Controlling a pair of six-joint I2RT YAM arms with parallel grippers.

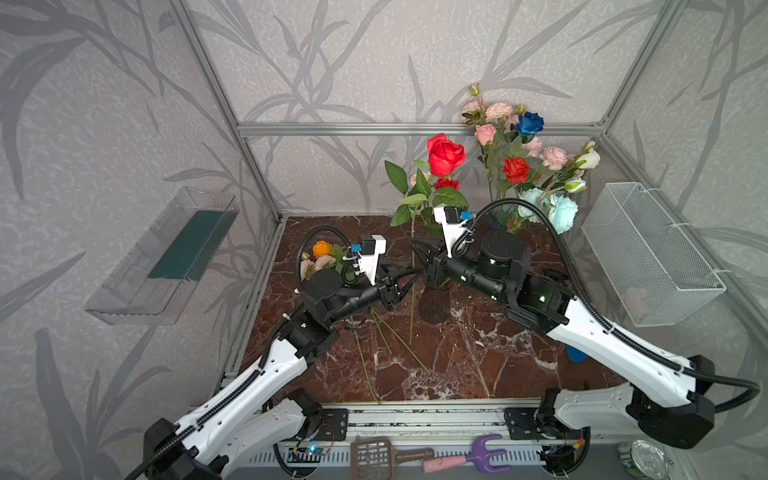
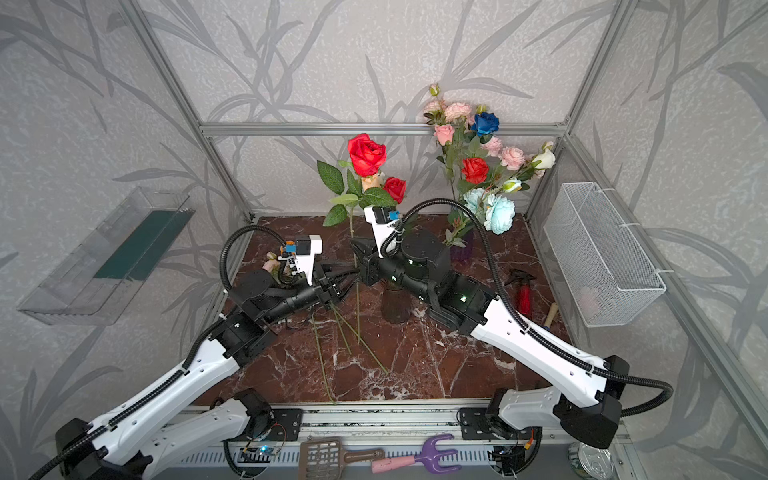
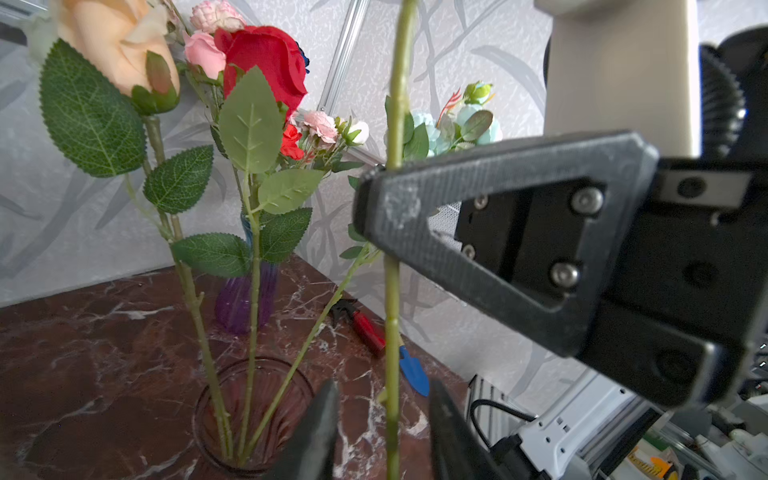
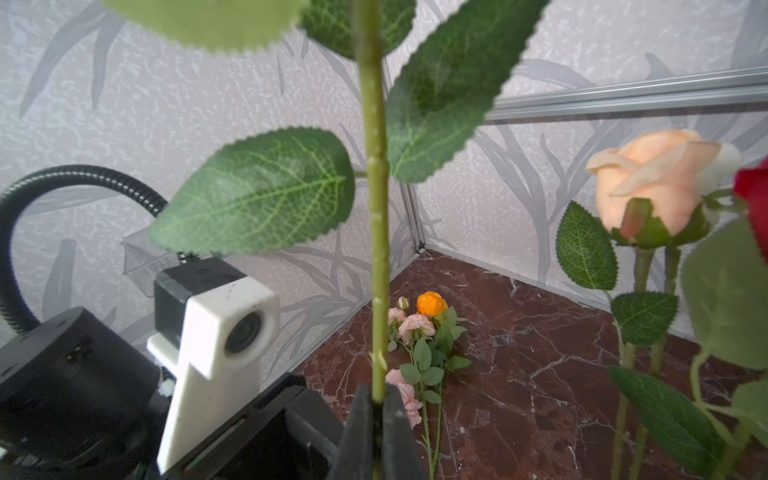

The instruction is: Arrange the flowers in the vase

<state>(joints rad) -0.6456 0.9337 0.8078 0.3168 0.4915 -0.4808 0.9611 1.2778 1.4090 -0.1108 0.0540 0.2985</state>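
Right wrist view: right jaws are clenched on the stem (image 4: 376, 249) of the red rose (image 1: 445, 154), bloom sticking up above them. Left jaws are released lower down the same stem, which runs between them without touching. Vase (image 1: 434, 309) sits just under the right jaws, peach rose (image 3: 112, 41) in it

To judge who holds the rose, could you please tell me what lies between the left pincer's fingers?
The red rose's green stem runs between the left pincer's open fingers, as the left wrist view shows. The right pincer is shut on it.
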